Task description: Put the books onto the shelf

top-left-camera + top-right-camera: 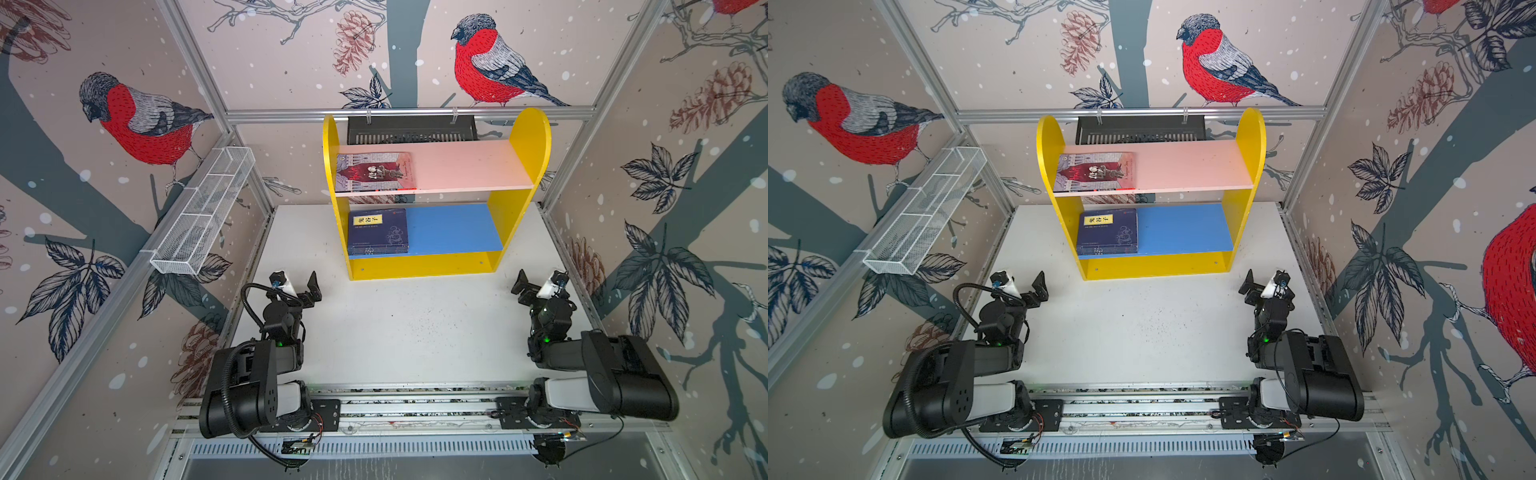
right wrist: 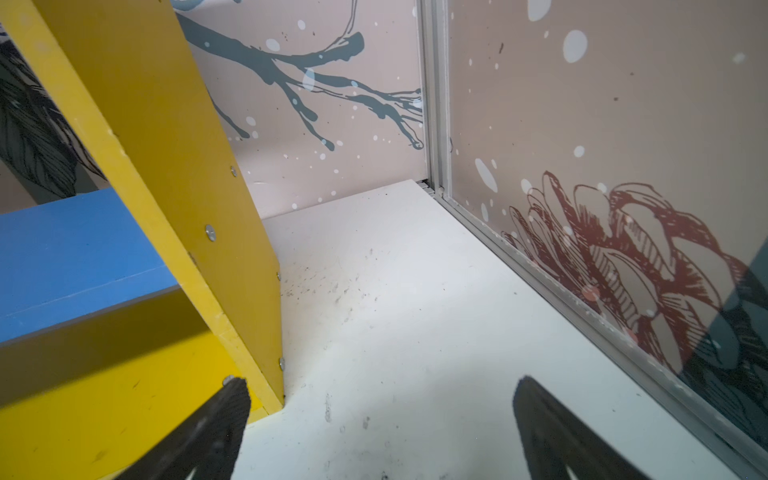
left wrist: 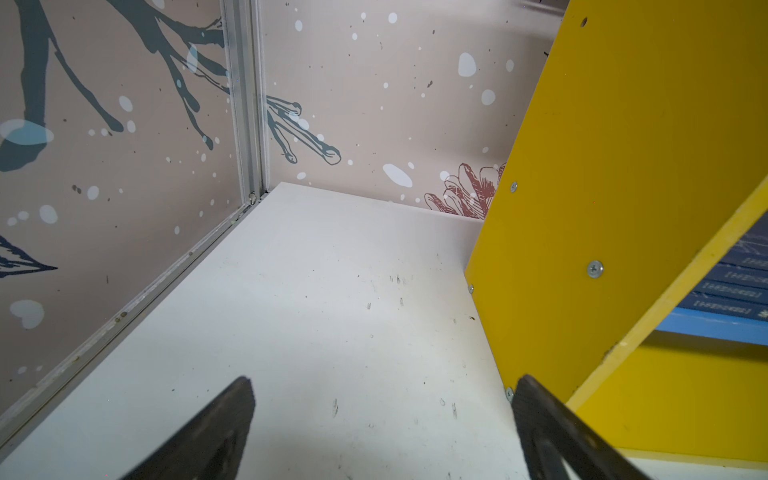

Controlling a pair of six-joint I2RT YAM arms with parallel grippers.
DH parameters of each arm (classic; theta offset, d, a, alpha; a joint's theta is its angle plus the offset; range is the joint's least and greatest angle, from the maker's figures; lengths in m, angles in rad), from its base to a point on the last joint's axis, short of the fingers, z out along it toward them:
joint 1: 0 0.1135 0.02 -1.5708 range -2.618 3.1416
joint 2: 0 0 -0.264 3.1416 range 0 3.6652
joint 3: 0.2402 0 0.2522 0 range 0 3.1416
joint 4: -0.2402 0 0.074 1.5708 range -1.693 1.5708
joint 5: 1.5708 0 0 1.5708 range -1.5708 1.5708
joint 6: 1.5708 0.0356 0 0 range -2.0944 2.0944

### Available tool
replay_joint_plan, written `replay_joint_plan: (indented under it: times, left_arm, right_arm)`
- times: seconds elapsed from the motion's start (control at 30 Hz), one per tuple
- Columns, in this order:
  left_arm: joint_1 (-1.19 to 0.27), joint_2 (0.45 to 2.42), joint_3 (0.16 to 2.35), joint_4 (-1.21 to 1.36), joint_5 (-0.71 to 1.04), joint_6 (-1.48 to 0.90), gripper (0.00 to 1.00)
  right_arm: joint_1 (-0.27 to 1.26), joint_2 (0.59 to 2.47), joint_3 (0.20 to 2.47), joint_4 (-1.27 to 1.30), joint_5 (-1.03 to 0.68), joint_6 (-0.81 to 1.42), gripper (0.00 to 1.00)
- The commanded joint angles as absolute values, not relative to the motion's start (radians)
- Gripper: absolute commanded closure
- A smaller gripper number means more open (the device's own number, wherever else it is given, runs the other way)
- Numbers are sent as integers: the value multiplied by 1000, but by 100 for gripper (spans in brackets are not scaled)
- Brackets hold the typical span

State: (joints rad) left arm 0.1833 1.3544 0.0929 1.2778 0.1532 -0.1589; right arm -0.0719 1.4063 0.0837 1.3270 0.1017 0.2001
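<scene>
- The flat white surface (image 1: pixel 415 332) fills the middle of both top views, and there's not one book lying on it!
- Upper centre of the frame stands the two-tier shelf with yellow rounded side panels (image 1: pixel 530 141), upright against the back wall. It has a pink upper board (image 1: pixel 469 166) and a blue lower board (image 1: pixel 453 228).
- On the blue board, hard against the shelf's left panel, lies a flat stack of navy blue paperbacks with a yellow title label on top (image 1: pixel 378 232). Its edges suggest several books, likely four, but I can't count them for certain.
- Above it, at the left end of the pink board, the thin grey-lilac paperback with a dark red picture (image 1: pixel 376 171) lies flat, cover up.
- The right halves of both boards are bare.
- The left claw (image 1: pixel 296 280) sits left of centre, just off the shelf's front left corner. Its fingers (image 3: pixel 224 419) are spread wide, nothing between them.
- The right claw (image 1: pixel 540 280) mirrors it right of centre, fingers (image 2: pixel 216 424) spread just as wide and equally empty.
- My call: every book in sight is shelved, so the job looks finished, with nothing left to fetch.
</scene>
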Motion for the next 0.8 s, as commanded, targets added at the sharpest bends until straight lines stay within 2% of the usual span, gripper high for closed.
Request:
replay_joint_plan:
  times: [0.0, 0.07, 0.2, 0.27, 0.4, 0.77]
  left_arm:
    - [185, 1413, 76, 1458, 123, -185, 3]
    - [184, 1472, 57, 1567, 158, -178, 3]
    - [175, 1564, 15, 1726, 259, -122, 3]
    - [174, 1625, 11, 1800, 260, -120, 1]
    - [165, 1607, 54, 1708, 244, -116, 1]
    - [161, 1601, 55, 1699, 238, -110, 1]
  right_arm:
    - [-64, 1473, 59, 1496, 105, 166, 0]
    - [-65, 1502, 53, 1553, 95, 158, 0]
    - [-67, 1449, 87, 1403, 87, 164, 0]
    - [-66, 1481, 95, 1442, 79, 159, 0]
    - [-50, 1483, 192, 1252, 67, 139, 0]
    - [21, 1500, 232, 1205, 182, 89, 0]
